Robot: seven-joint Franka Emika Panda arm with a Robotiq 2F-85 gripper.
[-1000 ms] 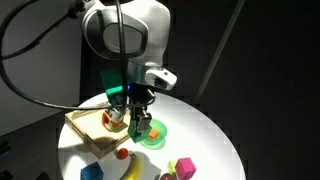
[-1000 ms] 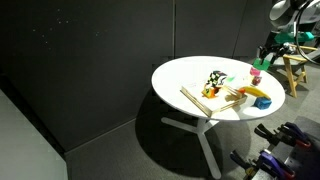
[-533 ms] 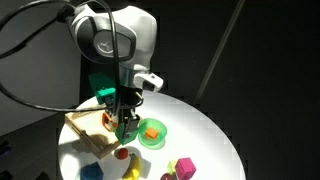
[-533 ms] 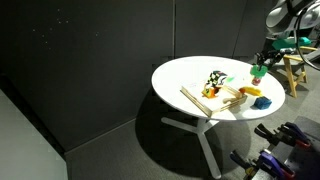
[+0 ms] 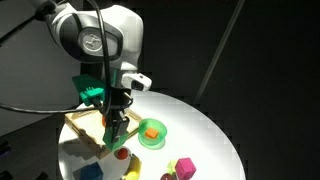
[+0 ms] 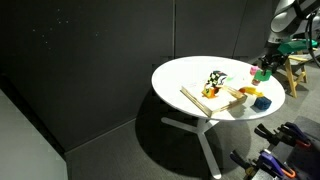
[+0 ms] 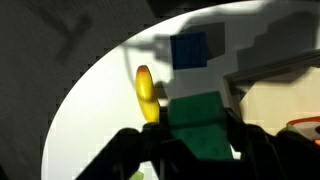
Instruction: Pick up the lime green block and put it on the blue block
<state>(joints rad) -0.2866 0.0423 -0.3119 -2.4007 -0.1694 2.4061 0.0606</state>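
My gripper (image 7: 198,140) is shut on the lime green block (image 7: 200,125), which fills the space between the jaws in the wrist view. The blue block (image 7: 190,50) lies on the white table below and ahead of the held block, next to a yellow banana (image 7: 147,95). In an exterior view the gripper (image 5: 114,130) hangs above the table between the wooden tray and the green bowl. In the second exterior view the gripper (image 6: 262,72) is above the table's far side, with the blue block (image 6: 263,102) near the edge below it.
A green bowl (image 5: 152,135) with an orange item stands right of the gripper. A wooden tray (image 5: 85,125) with items lies to its left. A magenta block (image 5: 185,167), a small red item (image 5: 122,153) and the banana (image 5: 130,172) lie near the table's front edge.
The arm has carried the green block from above the green bowl leftward in the exterior view, toward the wooden tray. The gripper stays shut on the block.
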